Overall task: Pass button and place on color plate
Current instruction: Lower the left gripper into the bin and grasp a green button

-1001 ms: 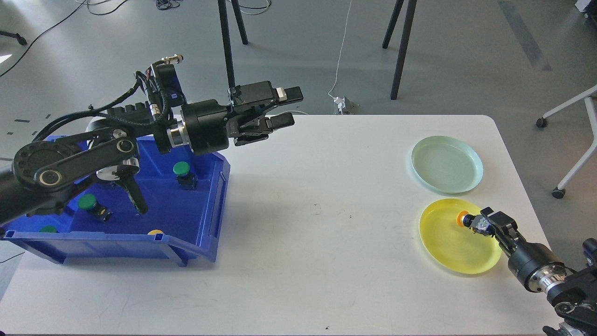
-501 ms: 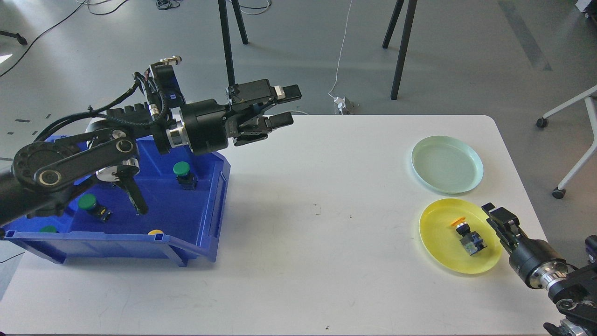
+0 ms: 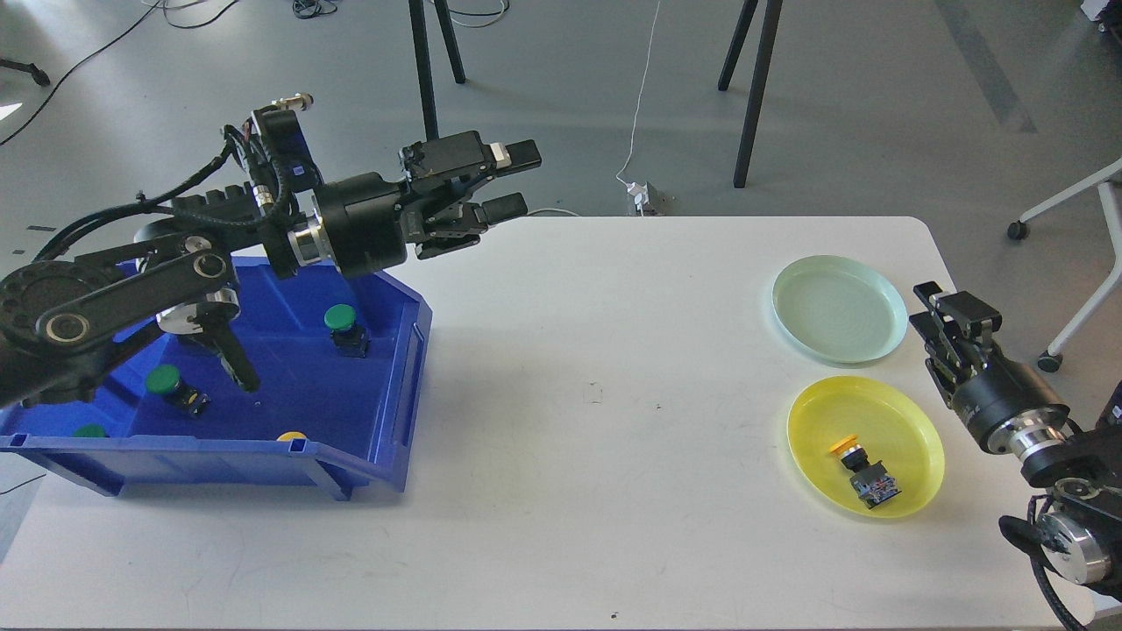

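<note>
Button [image 3: 859, 466] with the yellow cap lies on its side in your yellow plate [image 3: 912, 419], toward the plate's near half, cap pointing up and left, dark body toward the near rim. Nothing is touching it.

Your right gripper [image 3: 945, 308] hangs beside the table's right edge, between the yellow plate and the pale green plate [image 3: 840, 308], just to their right and clear of both. Its fingers look spread and hold nothing.

Your left gripper [image 3: 500, 182] sits at the far left of the table [image 3: 596, 368], above the back corner of the blue bin [image 3: 399, 386]. Its two fingers are apart, one above the other, with open space between them and nothing held.

Inside the bin you can see a green button [image 3: 342, 322] near the back right, standing with its cap up, and a second green button [image 3: 168, 384] to the left, partly behind your left arm. A third green cap [image 3: 89, 430] and a yellow cap [image 3: 292, 435] peek over the bin's front wall; their bodies are hidden.

The pale green plate is well apart from the bin, just beyond the yellow one.
</note>
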`<state>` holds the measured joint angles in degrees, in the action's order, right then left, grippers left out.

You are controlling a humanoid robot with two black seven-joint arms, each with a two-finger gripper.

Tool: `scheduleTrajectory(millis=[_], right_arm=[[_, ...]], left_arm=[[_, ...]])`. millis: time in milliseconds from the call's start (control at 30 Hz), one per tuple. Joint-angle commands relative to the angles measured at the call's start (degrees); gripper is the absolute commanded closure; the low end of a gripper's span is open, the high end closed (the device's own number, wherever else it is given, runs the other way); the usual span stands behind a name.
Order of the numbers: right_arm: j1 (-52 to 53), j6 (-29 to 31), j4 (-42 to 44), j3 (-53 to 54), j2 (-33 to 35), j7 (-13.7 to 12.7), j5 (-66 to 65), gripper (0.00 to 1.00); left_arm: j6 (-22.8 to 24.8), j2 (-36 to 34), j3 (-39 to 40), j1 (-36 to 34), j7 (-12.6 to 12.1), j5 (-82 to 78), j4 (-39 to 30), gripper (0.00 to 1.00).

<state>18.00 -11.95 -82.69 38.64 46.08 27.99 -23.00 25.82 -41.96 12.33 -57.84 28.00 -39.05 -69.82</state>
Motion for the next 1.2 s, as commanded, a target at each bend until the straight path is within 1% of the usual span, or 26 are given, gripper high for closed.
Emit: scheduleTrajectory(millis=[0, 67, 134, 200, 300, 467, 668, 768, 835, 935, 1068, 1168], right_arm=[[1.2, 12.4, -1.1, 9.2, -2.3, 0.0, 8.2, 0.46], [4.7, 18.7, -1.1, 9.4, -2.0, 0.0, 17.5, 0.45], [7.0, 23.4, -1.1, 9.4, -1.8, 0.0, 27.8, 0.44], [7.0, 25.7, -0.9, 10.2, -2.1, 0.0, 34.0, 0.42], [7.0, 26.3, -1.0, 10.5, -2.4, 0.0, 35.3, 0.41], [5.6, 26.4, -0.9, 10.4, -2.7, 0.0, 35.3, 0.4], [3.8, 26.5, -0.8, 10.4, -2.7, 0.0, 35.3, 0.38], [2.8, 26.5, -0.7, 10.4, -2.7, 0.0, 35.2, 0.38], [2.3, 26.5, -0.7, 10.4, -2.7, 0.0, 35.2, 0.37], [1.7, 26.5, -0.6, 10.4, -2.7, 0.0, 35.2, 0.37], [1.5, 26.6, -0.5, 10.3, -2.7, 0.0, 35.2, 0.36], [1.5, 26.6, -0.5, 10.3, -2.7, 0.0, 35.2, 0.36]], left_arm=[[2.2, -7.7, 0.2, 0.0, 0.0, -0.2, -0.5, 0.06], [2.2, -12.3, 0.2, 0.0, 0.0, -0.7, -0.5, 0.04], [2.2, -16.2, 0.2, 0.0, 0.0, -0.9, -0.5, 0.02], [2.2, -19.6, 0.0, 0.0, 0.0, -2.9, -0.6, 0.02], [2.2, -22.5, -0.1, 0.0, 0.0, -12.7, -0.6, 0.01], [2.2, -24.6, -0.2, 0.0, 0.0, -30.8, -0.6, 0.02], [2.2, -24.5, -1.4, 1.0, 0.0, -53.3, 0.3, 0.02], [2.2, -23.9, -1.9, 2.2, 0.0, -61.0, 1.3, 0.02], [2.2, -23.5, -2.0, 4.0, 0.0, -62.8, 3.9, 0.02], [2.2, -20.4, -2.8, 6.7, 0.0, -63.5, 9.2, 0.02], [2.2, -15.7, -4.3, 7.4, 0.0, -64.2, 15.9, 0.02], [2.2, -13.9, -5.6, 7.4, 0.0, -64.2, 18.3, 0.02]])
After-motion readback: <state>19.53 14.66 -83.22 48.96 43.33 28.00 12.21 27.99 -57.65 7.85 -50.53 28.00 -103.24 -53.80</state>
